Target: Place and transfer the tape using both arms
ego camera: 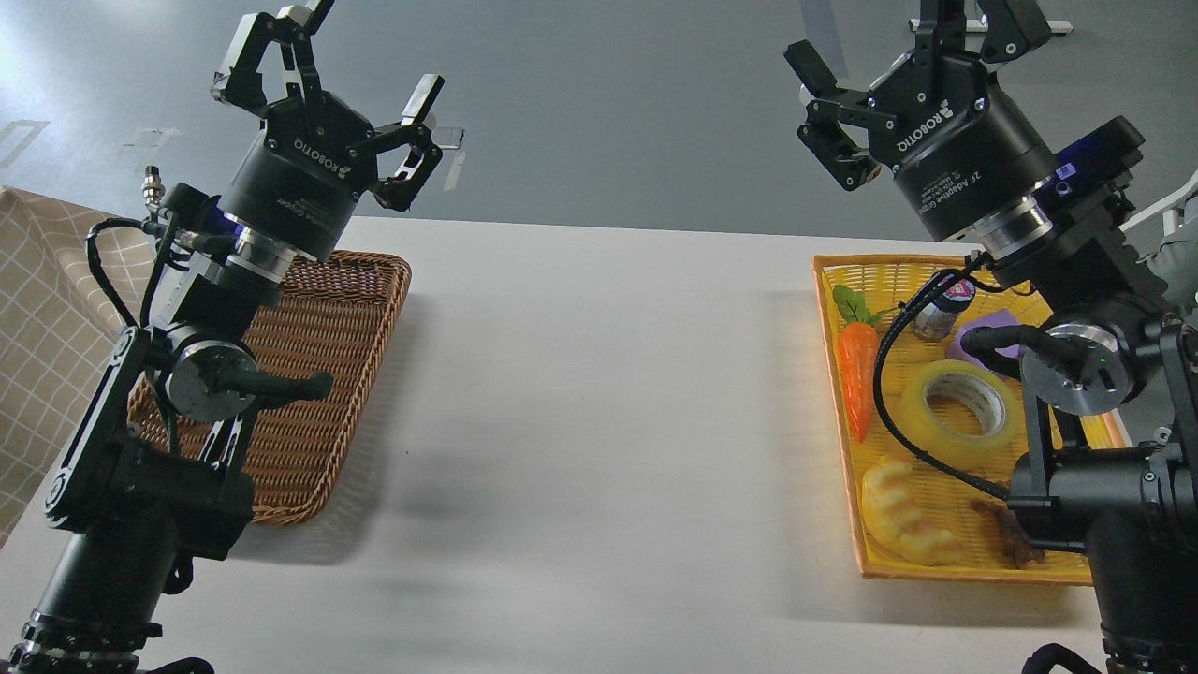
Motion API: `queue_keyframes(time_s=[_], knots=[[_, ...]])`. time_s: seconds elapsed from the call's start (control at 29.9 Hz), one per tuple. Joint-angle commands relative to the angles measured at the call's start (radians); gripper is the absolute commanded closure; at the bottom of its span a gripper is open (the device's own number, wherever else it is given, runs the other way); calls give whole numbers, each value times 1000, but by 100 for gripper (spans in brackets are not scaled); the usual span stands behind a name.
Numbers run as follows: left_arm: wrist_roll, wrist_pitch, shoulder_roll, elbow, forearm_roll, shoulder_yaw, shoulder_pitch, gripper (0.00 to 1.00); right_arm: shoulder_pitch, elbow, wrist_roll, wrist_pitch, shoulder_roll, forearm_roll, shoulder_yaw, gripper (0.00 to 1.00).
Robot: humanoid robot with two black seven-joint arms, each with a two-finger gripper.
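Lying flat: tape point(961, 402) in yellow basket point(829, 281)
Left gripper point(328, 56): spread wide, empty
Right gripper point(903, 42): spread wide, empty

You look down on a plain white surface point(599, 402) that fills most of the view, lit evenly with soft shadows falling across it. Beyond its far edge lies a smooth grey floor point(608, 103), glossy enough to show a bright glare at the upper left. Pale tape marks point(150, 140) sit on that floor at the left, and a light strip point(824, 33) near the top. At the left edge you see a beige checked cloth point(42, 309).
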State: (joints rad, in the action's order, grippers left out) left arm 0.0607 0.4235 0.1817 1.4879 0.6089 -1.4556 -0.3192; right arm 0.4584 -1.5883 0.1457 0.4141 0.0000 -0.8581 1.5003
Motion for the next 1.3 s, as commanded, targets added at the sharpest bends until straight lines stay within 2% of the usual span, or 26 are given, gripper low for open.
queue_keyframes(time_s=[0.0, 0.87, 1.27], knots=[[1, -2, -5, 0, 0, 0, 0, 2, -1, -2, 0, 0, 0, -1, 0, 0], [4, -3, -5, -5, -1, -2, 2, 2, -24, -7, 0, -23, 0, 1, 37, 0], [-1, -5, -2, -5, 0, 1, 0, 2, -32, -13, -14, 8, 0, 8, 63, 0]])
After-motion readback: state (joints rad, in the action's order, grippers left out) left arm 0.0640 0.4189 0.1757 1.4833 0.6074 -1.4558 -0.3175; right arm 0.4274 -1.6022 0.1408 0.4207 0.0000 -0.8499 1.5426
